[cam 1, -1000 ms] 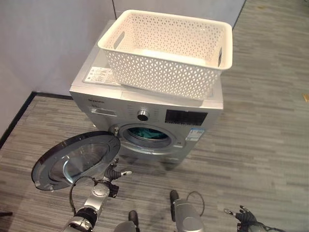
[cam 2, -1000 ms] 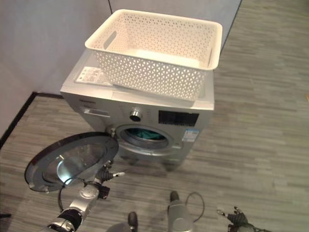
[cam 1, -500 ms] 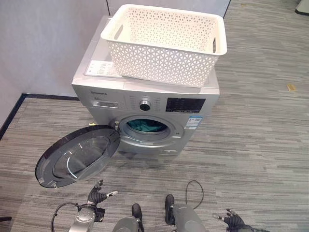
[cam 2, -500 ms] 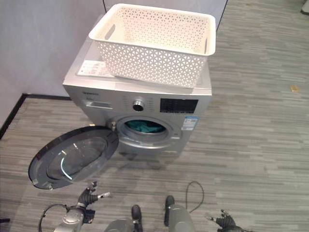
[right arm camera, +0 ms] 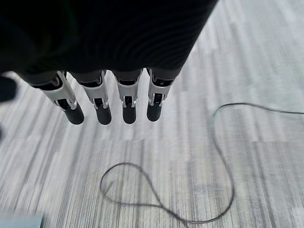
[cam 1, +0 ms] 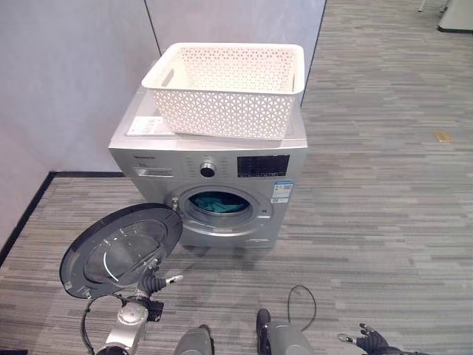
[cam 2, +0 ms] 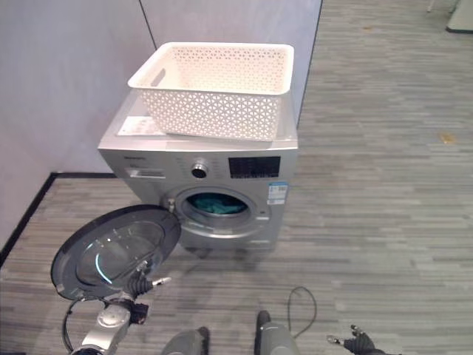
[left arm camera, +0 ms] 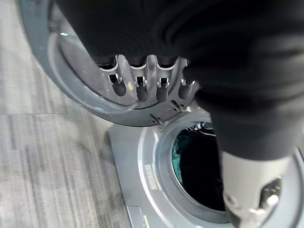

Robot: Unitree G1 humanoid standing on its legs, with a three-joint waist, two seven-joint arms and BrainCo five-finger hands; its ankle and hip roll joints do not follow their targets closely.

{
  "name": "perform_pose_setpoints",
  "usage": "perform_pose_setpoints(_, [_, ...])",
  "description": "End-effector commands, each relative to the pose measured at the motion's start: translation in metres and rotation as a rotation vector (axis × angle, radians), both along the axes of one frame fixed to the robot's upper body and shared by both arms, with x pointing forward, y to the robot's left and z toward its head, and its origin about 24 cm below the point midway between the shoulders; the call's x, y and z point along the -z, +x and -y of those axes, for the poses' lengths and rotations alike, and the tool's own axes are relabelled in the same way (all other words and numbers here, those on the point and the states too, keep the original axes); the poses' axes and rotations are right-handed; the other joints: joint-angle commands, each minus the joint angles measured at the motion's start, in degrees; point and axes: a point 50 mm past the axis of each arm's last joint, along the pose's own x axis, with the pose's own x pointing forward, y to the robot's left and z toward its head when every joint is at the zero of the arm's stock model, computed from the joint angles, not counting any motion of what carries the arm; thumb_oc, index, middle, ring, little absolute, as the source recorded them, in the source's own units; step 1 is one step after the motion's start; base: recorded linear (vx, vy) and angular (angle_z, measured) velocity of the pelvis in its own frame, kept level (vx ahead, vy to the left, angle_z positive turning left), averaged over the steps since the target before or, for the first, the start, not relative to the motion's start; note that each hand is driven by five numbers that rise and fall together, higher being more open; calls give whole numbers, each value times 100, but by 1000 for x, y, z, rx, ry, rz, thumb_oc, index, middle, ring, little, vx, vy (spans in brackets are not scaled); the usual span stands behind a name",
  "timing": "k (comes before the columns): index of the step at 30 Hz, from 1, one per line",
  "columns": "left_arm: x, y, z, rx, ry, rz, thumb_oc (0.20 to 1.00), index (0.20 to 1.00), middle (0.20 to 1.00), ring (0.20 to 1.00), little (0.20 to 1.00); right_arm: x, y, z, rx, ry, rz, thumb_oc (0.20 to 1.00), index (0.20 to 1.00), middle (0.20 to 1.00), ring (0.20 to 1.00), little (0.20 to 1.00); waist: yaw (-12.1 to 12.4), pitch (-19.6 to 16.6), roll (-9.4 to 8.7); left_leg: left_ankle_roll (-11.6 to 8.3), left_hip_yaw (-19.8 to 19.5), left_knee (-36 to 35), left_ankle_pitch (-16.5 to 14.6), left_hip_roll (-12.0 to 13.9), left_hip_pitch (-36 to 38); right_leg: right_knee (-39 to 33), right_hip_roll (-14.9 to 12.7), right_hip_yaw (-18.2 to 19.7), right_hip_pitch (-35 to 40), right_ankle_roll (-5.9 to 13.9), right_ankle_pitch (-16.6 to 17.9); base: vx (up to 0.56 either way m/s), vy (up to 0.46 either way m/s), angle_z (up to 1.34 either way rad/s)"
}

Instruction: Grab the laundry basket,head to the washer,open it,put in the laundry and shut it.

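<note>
A silver front-loading washer (cam 1: 222, 159) stands against the grey wall, and an empty white lattice laundry basket (cam 1: 225, 89) rests on its top. Its round door (cam 1: 122, 248) hangs wide open to the left. Teal laundry (cam 1: 218, 203) lies inside the drum (left arm camera: 199, 164). My left hand (cam 1: 155, 282) is low by the door's lower edge, fingers (left arm camera: 137, 88) straight and holding nothing. My right hand (cam 1: 372, 342) hangs low at the lower right over the floor, fingers (right arm camera: 102, 107) straight and apart from everything.
Grey striped floor (cam 1: 384, 222) stretches to the right of the washer. A grey partition wall (cam 1: 74, 66) closes off the left and back, with a black floor edge (cam 1: 26, 214) along it. A small yellow scrap (cam 1: 442, 136) lies on the floor at far right.
The camera has drawn back and turned, so the washer looks smaller and more upright. My left hand has risen closer to the open door's lower edge. The door stays open.
</note>
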Motion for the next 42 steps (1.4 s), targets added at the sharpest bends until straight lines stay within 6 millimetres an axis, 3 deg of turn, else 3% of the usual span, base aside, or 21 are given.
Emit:
perform_pose_setpoints(1, [-29, 5, -21, -15, 29, 134, 1000, 1000, 1000, 1000, 1000, -8, -9, 17, -36, -38, -15, 1000, 1000, 1000, 1000, 1000, 5, -38, 142, -67, -16, -706, 355, -74, 326, 352, -93, 175, 394, 681, -202, 110, 391, 5])
perform_pose_setpoints(2, [-43, 11, -24, 31, 57, 177, 1000, 1000, 1000, 1000, 1000, -9, -19, 25, -26, -55, -53, 1000, 1000, 1000, 1000, 1000, -6, -2, 127, -63, 33, -692, 276, -263, 356, 285, -247, 193, 451, 787, -70, 44, 188, -14])
perform_pose_setpoints(3, [-43, 11, -24, 31, 57, 176, 1000, 1000, 1000, 1000, 1000, -9, -19, 25, -26, -55, -53, 1000, 1000, 1000, 1000, 1000, -3, 1, 124, -61, 37, -690, 274, -266, 361, 285, -249, 197, 455, 789, -71, 65, 274, -8])
perform_pose_setpoints(6, [-70, 12, -41, 67, 144, 253, 1000, 1000, 1000, 1000, 1000, -8, -37, 30, -1, -52, -101, 1000, 1000, 1000, 1000, 1000, 37, 64, 71, 32, 178, -931, 250, -449, 394, 167, -442, 236, 430, 929, 156, 31, 203, 2])
perform_pose_setpoints(12, [-120, 30, -54, 90, 269, 410, 1000, 1000, 1000, 1000, 1000, 1, -30, 9, -5, 32, -70, 1000, 1000, 1000, 1000, 1000, 149, 149, -25, 133, 224, -1720, 579, -642, 312, -220, -658, 154, 236, 1116, 555, -37, 149, 3])
perform_pose_setpoints(15, [-151, 33, -62, 177, 371, 488, 1000, 1000, 1000, 1000, 1000, 3, -28, 3, 43, 80, -45, 1000, 1000, 1000, 1000, 1000, 189, 147, -65, 184, 342, -1786, 531, -719, 315, -211, -786, 97, 176, 1222, 764, 8, 147, 17])
perform_pose_setpoints(19, [-171, 44, -87, 77, 434, 514, 1000, 1000, 1000, 1000, 1000, 9, -28, -12, -53, 125, -79, 1000, 1000, 1000, 1000, 1000, 151, 40, -125, 228, 431, -1856, 456, -815, 411, -429, -908, 100, 293, 1313, 1139, 65, 113, -13])
perform_pose_setpoints(20, [-173, 47, -91, 57, 461, 512, 1000, 1000, 1000, 1000, 1000, 10, -28, -15, -60, 130, -84, 1000, 1000, 1000, 1000, 1000, 148, 31, -139, 235, 436, -1852, 455, -819, 407, -454, -918, 88, 306, 1324, 1165, 54, 104, -21])
perform_pose_setpoints(21, [-178, 53, -109, -29, 499, 484, 1000, 1000, 1000, 1000, 1000, 12, -24, -21, -80, 138, -79, 1000, 1000, 1000, 1000, 1000, 120, 16, -167, 241, 455, -1860, 452, -822, 396, -554, -931, 73, 338, 1339, 1218, 36, 72, -16])
perform_pose_setpoints(22, [-179, 54, -109, -28, 499, 485, 1000, 1000, 1000, 1000, 1000, 12, -24, -22, -79, 139, -78, 1000, 1000, 1000, 1000, 1000, 127, 21, -169, 241, 454, -1859, 452, -822, 397, -558, -931, 71, 341, 1339, 1220, 40, 78, -14])
perform_pose_setpoints(26, [-192, 61, -139, -153, 539, 430, 1000, 1000, 1000, 1000, 1000, 13, -14, -38, -131, 188, -38, 1000, 1000, 1000, 1000, 1000, 15, 34, -280, 235, 528, -1894, 480, -814, 348, -709, -899, 119, 334, 1382, 1399, 16, 52, -6])
perform_pose_setpoints(27, [-192, 59, -154, -211, 541, 369, 1000, 1000, 1000, 1000, 1000, 12, -12, -42, -166, 208, -28, 1000, 1000, 1000, 1000, 1000, -46, 71, -386, 228, 568, -1898, 489, -786, 298, -770, -882, 148, 299, 1406, 1484, -6, 36, 6])
perform_pose_setpoints(30, [-186, 60, -169, -243, 588, 226, 1000, 1000, 1000, 1000, 1000, 13, -14, -44, -194, 214, -38, 1000, 1000, 1000, 1000, 1000, -128, 124, -548, 210, 638, -1898, 504, -740, 239, -881, -845, 207, 261, 1438, 1642, 4, 36, -6])
perform_pose_setpoints(32, [-174, 55, -176, -213, 684, 62, 1000, 1000, 1000, 1000, 1000, 13, -13, -46, -211, 215, -44, 1000, 1000, 1000, 1000, 1000, -205, 122, -652, 199, 724, -1898, 493, -677, 221, -946, -788, 300, 203, 1441, 1799, 7, 27, -38])
perform_pose_setpoints(33, [-161, 47, -181, -239, 652, -22, 1000, 1000, 1000, 1000, 1000, 15, -16, -48, -242, 220, -75, 1000, 1000, 1000, 1000, 1000, -225, 113, -724, 182, 759, -1898, 505, -616, 180, -991, -740, 387, 165, 1441, 1916, 7, 16, -61])
perform_pose_setpoints(38, [-134, 28, -185, -242, 603, -193, 1000, 1000, 1000, 1000, 1000, 17, -19, -54, -263, 253, -104, 1000, 1000, 1000, 1000, 1000, -249, 5, -886, 167, 863, -1898, 476, -523, 178, -1071, -679, 514, 147, 1441, 2001, 26, 12, -33])
perform_pose_setpoints(39, [-112, 18, -181, -203, 504, -273, 1000, 1000, 1000, 1000, 1000, 18, -23, -52, -255, 261, -127, 1000, 1000, 1000, 1000, 1000, -227, -51, -886, 181, 863, -1898, 434, -544, 230, -1058, -673, 533, 175, 1441, 1974, 63, 25, -40])
perform_pose_setpoints(42, [-101, 16, -174, -147, 468, -298, 1000, 1000, 1000, 1000, 1000, 17, -25, -47, -270, 257, -154, 1000, 1000, 1000, 1000, 1000, -165, -62, -818, 201, 831, -1898, 406, -586, 293, -1025, -694, 484, 212, 1441, 1903, 33, 22, -18])
